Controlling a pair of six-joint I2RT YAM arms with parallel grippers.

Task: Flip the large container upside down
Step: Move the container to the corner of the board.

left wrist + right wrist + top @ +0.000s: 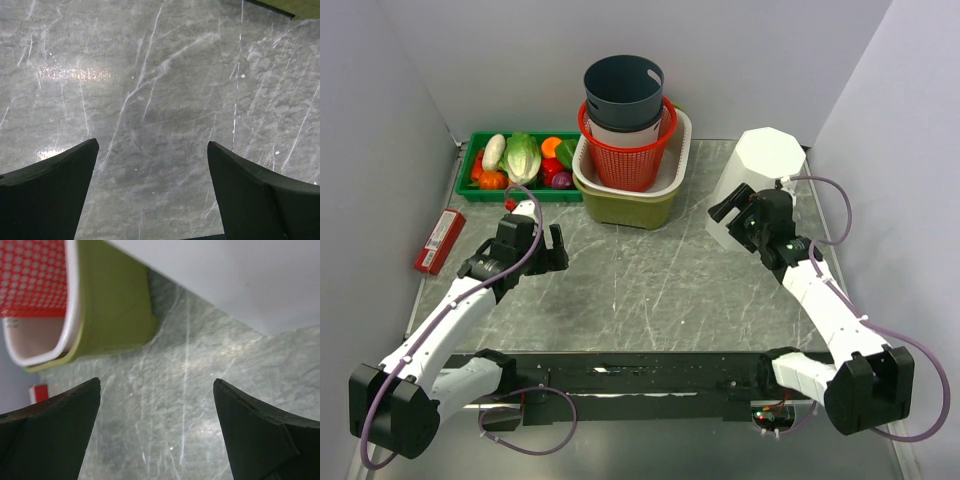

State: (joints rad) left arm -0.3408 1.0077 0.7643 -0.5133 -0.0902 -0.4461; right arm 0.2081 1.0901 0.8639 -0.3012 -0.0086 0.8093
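Note:
The large container (767, 170) is a white faceted bin standing at the right rear of the table, its narrower end up and its wider end on the marble. Its white wall (235, 280) fills the upper right of the right wrist view. My right gripper (734, 213) is open just in front of and left of the bin's base, with nothing between its fingers (156, 382). My left gripper (548, 252) hovers open over bare marble at the left-centre, and its wrist view shows only tabletop between the fingertips (152, 144).
A stack of tubs stands at the back centre: an olive tub (630, 208), a white tub, a red mesh basket (625, 155) and a dark grey bucket (623, 92). A green tray of vegetables (520, 160) lies back left, a red packet (439, 240) at the left wall.

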